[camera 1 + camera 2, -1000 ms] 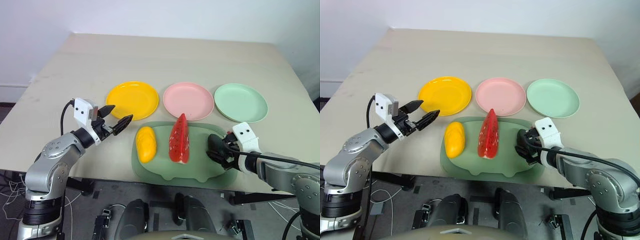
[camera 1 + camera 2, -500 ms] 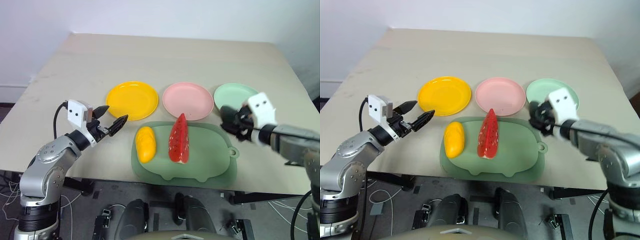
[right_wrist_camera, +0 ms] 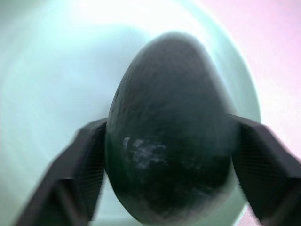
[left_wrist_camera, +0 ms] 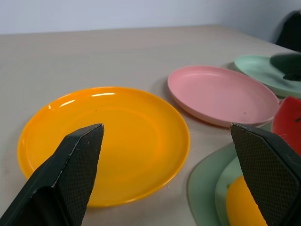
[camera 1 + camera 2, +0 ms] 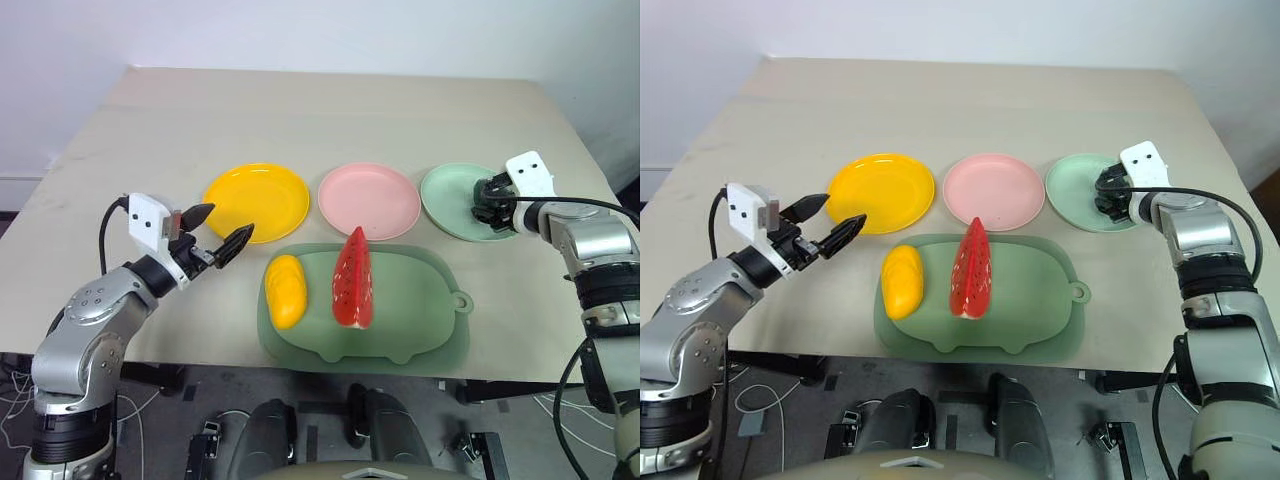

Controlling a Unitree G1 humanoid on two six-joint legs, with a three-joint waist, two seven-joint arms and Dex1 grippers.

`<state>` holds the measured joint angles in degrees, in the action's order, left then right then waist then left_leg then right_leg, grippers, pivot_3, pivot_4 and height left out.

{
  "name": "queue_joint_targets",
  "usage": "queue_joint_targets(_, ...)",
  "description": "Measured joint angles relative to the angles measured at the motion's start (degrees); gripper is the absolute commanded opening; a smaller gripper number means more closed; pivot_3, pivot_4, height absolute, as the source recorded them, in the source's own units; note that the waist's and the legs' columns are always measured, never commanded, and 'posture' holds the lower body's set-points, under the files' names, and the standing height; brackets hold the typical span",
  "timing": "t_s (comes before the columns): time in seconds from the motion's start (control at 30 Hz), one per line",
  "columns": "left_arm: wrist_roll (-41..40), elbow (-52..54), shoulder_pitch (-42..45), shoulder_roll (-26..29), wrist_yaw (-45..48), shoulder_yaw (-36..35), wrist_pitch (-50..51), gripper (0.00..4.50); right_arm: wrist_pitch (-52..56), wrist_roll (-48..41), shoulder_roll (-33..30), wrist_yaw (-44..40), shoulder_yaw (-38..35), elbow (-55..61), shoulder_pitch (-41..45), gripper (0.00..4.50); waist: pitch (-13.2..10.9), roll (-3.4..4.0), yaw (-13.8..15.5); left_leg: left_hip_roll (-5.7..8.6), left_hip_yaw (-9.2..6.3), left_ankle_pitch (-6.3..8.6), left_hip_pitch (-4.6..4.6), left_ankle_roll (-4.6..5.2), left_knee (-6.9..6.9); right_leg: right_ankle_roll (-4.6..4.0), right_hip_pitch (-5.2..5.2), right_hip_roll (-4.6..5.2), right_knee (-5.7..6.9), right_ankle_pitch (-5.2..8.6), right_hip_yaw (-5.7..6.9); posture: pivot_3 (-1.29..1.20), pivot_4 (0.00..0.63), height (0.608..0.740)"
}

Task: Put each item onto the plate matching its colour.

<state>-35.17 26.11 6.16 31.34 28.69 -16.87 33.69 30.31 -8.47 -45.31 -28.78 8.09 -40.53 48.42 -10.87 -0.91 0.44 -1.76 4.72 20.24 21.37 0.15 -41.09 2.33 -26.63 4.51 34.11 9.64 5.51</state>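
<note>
Two claws are at work. The right claw [image 5: 490, 200] is down over the green plate [image 5: 445, 205], at the side nearest that arm. The avocado [image 3: 169, 127] sits inside the claw, low over the plate's middle or maybe resting on it. The close view is blurry there, so I cannot tell if the claw is squeezing the avocado or is loose around it.

The avocado looks small, hard and smooth, like a light plastic egg. It would likely slip or roll if pushed. I think the best place to hold it is across its fat middle, one side each.

The left claw [image 5: 230, 220] is wide open and holds nothing. It hangs just beside the near edge of the yellow plate [image 5: 255, 200] and points across it.

Next come the two toys on the big pig mat [image 5: 420, 320]. The mango [image 5: 285, 290] lies on the mat's left part, close to the left claw. It looks round, shiny and light, so it should be held across its short way, near the middle. The watermelon [image 5: 353, 290] stands on its green rind in the mat's middle, thin edge up. It looks stiff and could tip over. Its two flat red sides are the best places to pinch.

The pink plate [image 5: 368, 198] is bare, and sits between the yellow and green plates on the table [image 5: 300, 110].
</note>
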Motion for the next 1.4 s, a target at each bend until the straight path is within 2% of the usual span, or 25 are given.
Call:
queue_joint_targets(0.13, -0.6, 2.2, -1.9, 0.0, -1.2, -1.4, 0.8, 4.50, -2.3, 2.5, -0.6, -3.3, 0.0, 1.0, 0.8, 4.46, 0.0, 0.02, 0.0, -0.05, -0.02, 0.00, -0.02, 0.00, 0.00, 0.00, 0.00, 0.01, 0.03, 0.00, 0.00, 0.00, 0.150, 0.740)
queue_joint_targets(0.27, -1.4, 4.1, -4.2, 0.0, -2.4, -2.6, 1.0, 4.50, -0.5, 3.0, -6.4, -9.0, -0.8, 17.9, -3.2, 4.46, -0.1, 0.18, 0.3, -0.07, -0.05, 0.00, -0.01, -0.01, 0.01, 0.01, -0.02, 0.01, 0.04, 0.01, 0.01, 0.00, 0.150, 0.740)
queue_joint_targets(0.4, -1.6, 4.3, -4.4, -0.3, -2.8, -2.2, 1.0, 4.50, 20.8, -9.0, -7.8, -13.4, -9.2, 41.9, -6.3, 4.46, -0.1, 0.19, 0.2, -0.12, -0.09, -0.01, -0.03, -0.02, 0.01, -0.01, -0.02, 0.00, 0.08, 0.00, 0.02, 0.00, 0.150, 0.740)
queue_joint_targets(0.47, -1.6, 3.6, -3.3, -0.5, -2.6, -1.6, 0.9, 4.50, 35.2, -16.8, -5.1, -12.9, -13.4, 55.0, -6.5, 4.46, 0.0, 0.14, 0.2, -0.14, -0.12, -0.01, -0.07, -0.03, 0.01, -0.03, 0.03, -0.02, 0.09, 0.00, 0.03, 0.00, 0.150, 0.740)
queue_joint_targets(0.5, -1.6, 3.1, -2.8, -0.6, -2.6, -1.3, 0.8, 4.50, 39.6, -18.6, -3.0, -12.2, -14.7, 57.7, -6.3, 4.46, 0.0, 0.11, 0.2, -0.14, -0.13, -0.01, -0.09, -0.03, 0.00, -0.03, 0.05, -0.02, 0.09, 0.00, 0.04, 0.00, 0.150, 0.740)
queue_joint_targets(0.57, -1.4, 1.0, -0.6, -0.7, -2.1, 0.2, 0.6, 4.50, 53.0, -22.4, 5.4, -8.9, -17.7, 63.8, -5.3, 4.46, 0.0, 0.11, 0.3, -0.11, -0.12, -0.01, -0.06, -0.03, -0.04, -0.06, 0.06, 0.00, 0.10, -0.02, 0.04, 0.00, 0.150, 0.740)
queue_joint_targets(0.67, -0.8, -1.2, 2.1, -1.1, -1.1, 2.2, 0.1, 4.50, 60.7, -25.0, 11.4, -3.7, -17.3, 69.2, -5.9, 4.46, 0.0, 0.12, 0.5, -0.04, -0.17, -0.01, 0.02, -0.03, -0.04, -0.06, 0.01, 0.05, 0.10, -0.02, 0.09, 0.00, 0.150, 0.740)
queue_joint_targets(0.8, -0.3, -3.9, 4.6, -1.1, -0.2, 2.9, -0.8, 4.50, 61.8, -29.5, 18.0, 4.7, -15.8, 71.8, -10.2, 4.46, 0.0, 0.10, 0.2, 0.04, -0.09, -0.01, 0.03, -0.03, -0.03, -0.04, 0.00, 0.06, 0.09, -0.03, 0.06, 0.00, 0.150, 0.740)
queue_joint_targets(1.0, -0.3, -4.2, 4.9, -1.3, 0.2, 4.1, -0.9, 4.50, 61.8, -38.1, 22.3, 15.8, -15.6, 71.8, -12.5, 4.46, 0.0, 0.11, 0.0, 0.02, -0.10, -0.02, -0.01, -0.04, 0.00, -0.05, -0.01, 0.02, 0.12, -0.03, 0.05, 0.00, 0.150, 0.740)
queue_joint_targets(1.13, -0.3, -4.0, 3.5, -1.3, 0.0, 4.1, -0.9, 4.50, 61.8, -42.7, 17.9, 20.1, -11.5, 72.0, -13.4, 4.46, 0.0, 0.11, 0.1, 0.02, -0.11, -0.01, -0.02, -0.02, 0.00, -0.05, 0.00, 0.03, 0.10, -0.02, 0.05, 0.00, 0.150, 0.740)
queue_joint_targets(1.27, -0.3, -3.4, 2.7, -1.4, -0.3, 4.0, -0.9, 4.50, 61.8, -43.6, 11.0, 21.4, -6.5, 72.5, -13.5, 4.46, 0.0, 0.09, 0.1, 0.02, -0.12, 0.00, -0.03, -0.01, -0.01, -0.04, 0.03, 0.03, 0.08, -0.02, 0.05, 0.00, 0.150, 0.740)
queue_joint_targets(1.4, -0.3, -3.4, 2.2, -1.4, -0.6, 4.0, -0.9, 4.50, 61.8, -43.3, 8.0, 21.3, -3.9, 72.6, -13.7, 4.46, 0.0, 0.09, 0.1, 0.01, -0.13, 0.00, -0.01, -0.01, 0.00, -0.05, 0.01, 0.02, 0.08, -0.01, 0.05, 0.00, 0.150, 0.740)
